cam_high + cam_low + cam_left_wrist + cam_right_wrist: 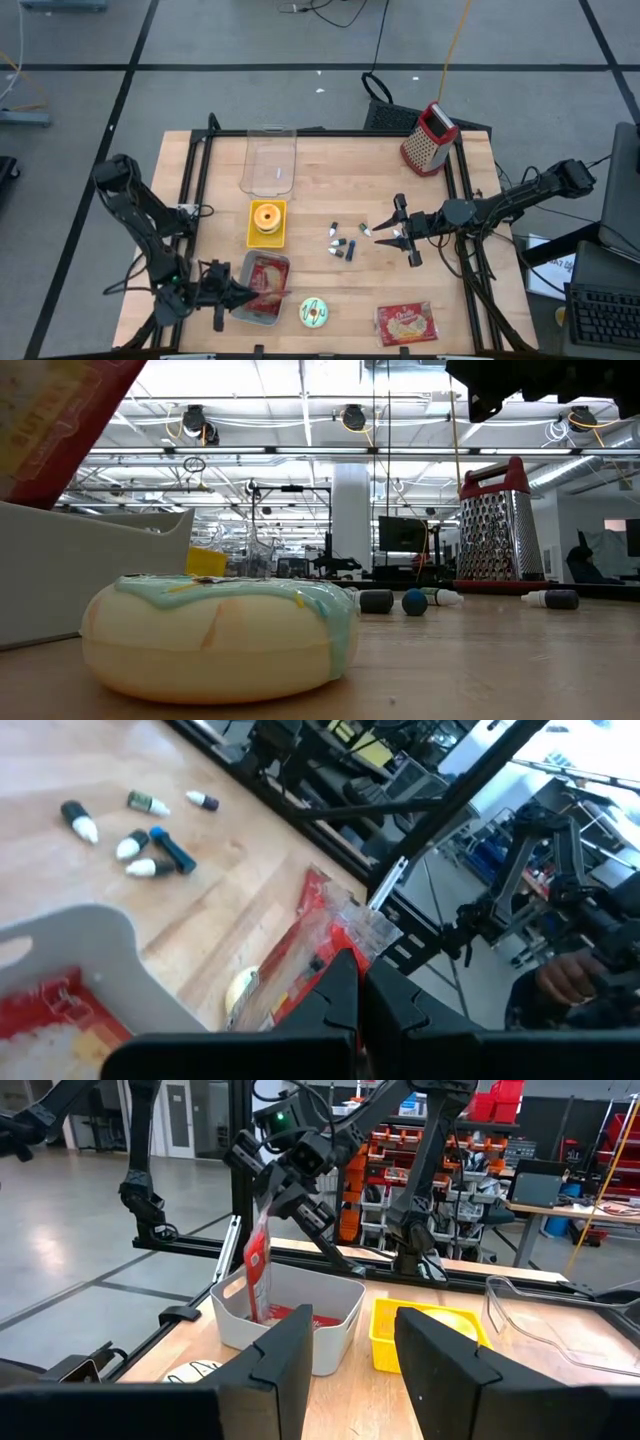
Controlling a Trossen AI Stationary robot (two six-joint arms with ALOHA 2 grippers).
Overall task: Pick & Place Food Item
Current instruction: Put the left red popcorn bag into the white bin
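A red snack packet is being shown in a grey bin. Mint-green icing is being displayed on a cream doughnut. A yellow tray, a red-topped silver grater and a pale wooden surface are being seen.

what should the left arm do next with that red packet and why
Probably open and let go. The left gripper is shut on the red food packet, which hangs upright with its lower end already inside the grey bin, so releasing should drop it in.
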